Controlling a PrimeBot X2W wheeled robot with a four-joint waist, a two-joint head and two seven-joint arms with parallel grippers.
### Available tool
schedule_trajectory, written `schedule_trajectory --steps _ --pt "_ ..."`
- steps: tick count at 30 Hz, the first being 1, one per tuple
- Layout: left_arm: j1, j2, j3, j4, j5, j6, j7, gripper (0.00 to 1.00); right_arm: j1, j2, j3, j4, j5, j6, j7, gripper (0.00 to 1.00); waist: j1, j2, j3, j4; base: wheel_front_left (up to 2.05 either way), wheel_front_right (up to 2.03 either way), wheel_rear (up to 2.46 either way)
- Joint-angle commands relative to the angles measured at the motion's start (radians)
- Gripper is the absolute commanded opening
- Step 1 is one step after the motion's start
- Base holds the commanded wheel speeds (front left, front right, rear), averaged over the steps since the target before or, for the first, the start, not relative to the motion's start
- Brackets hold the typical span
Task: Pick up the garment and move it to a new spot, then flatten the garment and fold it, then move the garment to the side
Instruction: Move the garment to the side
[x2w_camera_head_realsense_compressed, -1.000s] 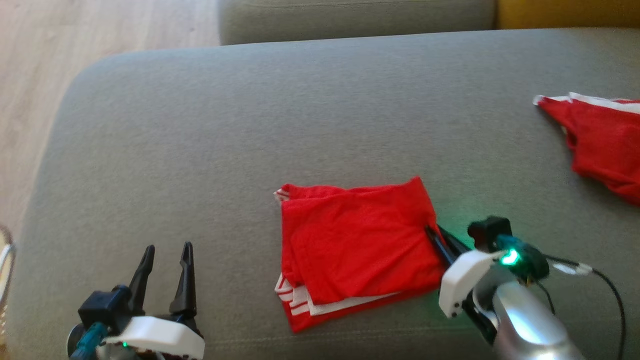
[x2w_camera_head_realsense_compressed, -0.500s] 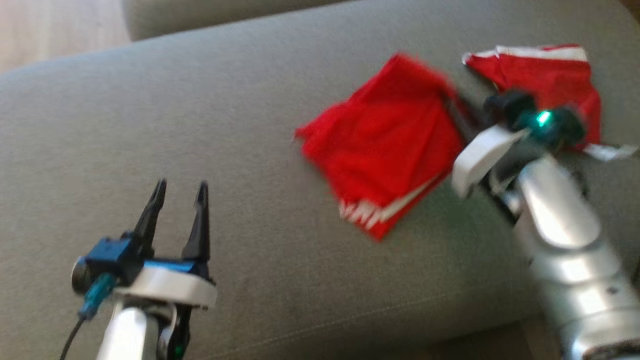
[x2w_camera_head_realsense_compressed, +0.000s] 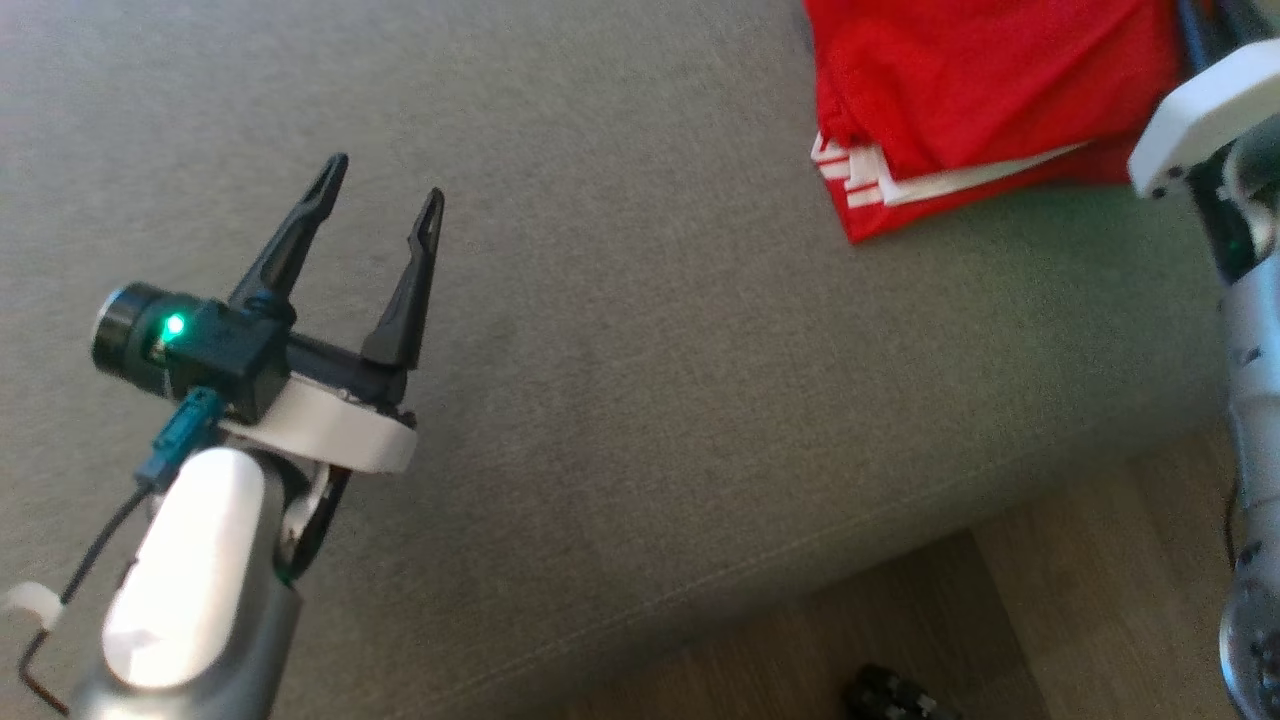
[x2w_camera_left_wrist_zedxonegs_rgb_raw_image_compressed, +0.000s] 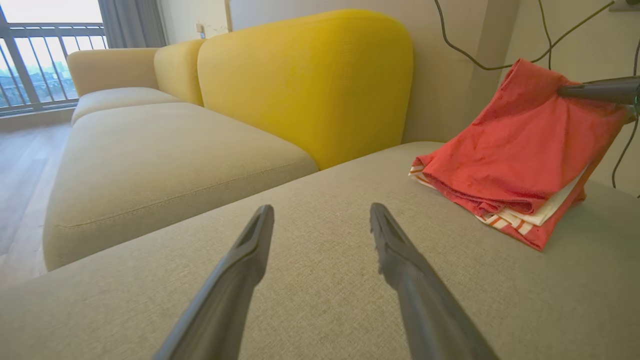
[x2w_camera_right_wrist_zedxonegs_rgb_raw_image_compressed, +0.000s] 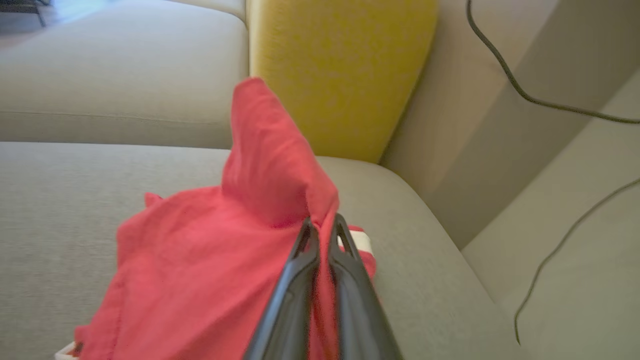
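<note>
1. garment (x2w_camera_head_realsense_compressed: 960, 90) on seat cushion (x2w_camera_head_realsense_compressed: 640, 400), far right of head view.
2. right gripper (x2w_camera_right_wrist_zedxonegs_rgb_raw_image_compressed: 324, 221) at its right edge, fabric between the fingers.
3. left gripper (x2w_camera_head_realsense_compressed: 385, 178) over the cushion, well left of garment.
4. back cushion (x2w_camera_left_wrist_zedxonegs_rgb_raw_image_compressed: 305, 80) behind; floor (x2w_camera_head_realsense_compressed: 1080, 620) in front.

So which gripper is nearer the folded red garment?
Right. The right gripper is shut on a raised corner of the red garment; the left gripper hangs open above the sofa cushion, clear of the garment.

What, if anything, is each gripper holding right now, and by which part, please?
The right gripper is shut on the folded red garment, pinching its raised edge; the left gripper is open and holds nothing.
</note>
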Motion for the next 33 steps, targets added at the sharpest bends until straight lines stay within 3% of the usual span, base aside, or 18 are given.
schedule_trajectory --steps 1,6,12,13,14,23,27,33 --pt "-0.046 0.041 0.017 -0.028 -0.009 -0.006 -0.003 1.0 -0.053 -0.008 -0.028 -0.013 -0.021 0.0 -0.02 0.0 -0.0002 0.0 0.056 -0.044 0.0 0.0 0.0" --pt "-0.087 0.087 -0.024 -0.031 -0.02 -0.006 0.012 1.0 -0.099 0.002 -0.131 0.05 -0.076 0.0 -0.061 0.0 -0.0002 0.0 0.093 -0.058 0.0 0.0 0.0" --pt "-0.096 0.101 -0.032 -0.036 -0.035 -0.006 0.026 1.0 -0.127 0.035 -0.253 0.097 -0.171 0.0 -0.097 0.0 -0.0002 0.0 0.111 -0.071 0.0 0.0 0.0" --pt "-0.095 0.102 -0.033 -0.037 -0.036 -0.006 0.027 1.0 -0.128 0.042 -0.268 0.101 -0.187 0.0 -0.103 0.41 -0.0002 0.0 0.112 -0.071 0.0 0.0 0.0" --pt "-0.094 0.102 -0.035 -0.038 -0.037 -0.006 0.029 1.0 -0.129 0.048 -0.281 0.106 -0.202 0.0 -0.108 1.0 -0.0002 0.0 0.111 -0.072 0.0 0.0 0.0" --pt "-0.059 0.068 -0.027 -0.01 -0.068 0.021 0.008 1.0 -0.11 0.107 -0.338 0.096 -0.236 0.0 -0.165 1.0 -0.0002 0.0 0.042 -0.05 0.0 0.0 0.0" --pt "-0.023 0.033 -0.006 0.015 -0.093 0.043 -0.002 1.0 -0.057 0.149 -0.27 0.077 -0.186 0.0 -0.176 1.0 -0.0002 0.0 -0.033 -0.024 0.0 0.0 0.0" --pt "0.045 -0.018 0.048 0.006 -0.116 0.068 -0.005 1.0 0.062 0.17 -0.091 -0.013 -0.115 0.0 -0.179 1.0 -0.0002 0.0 -0.131 0.02 0.0 0.0 0.0"
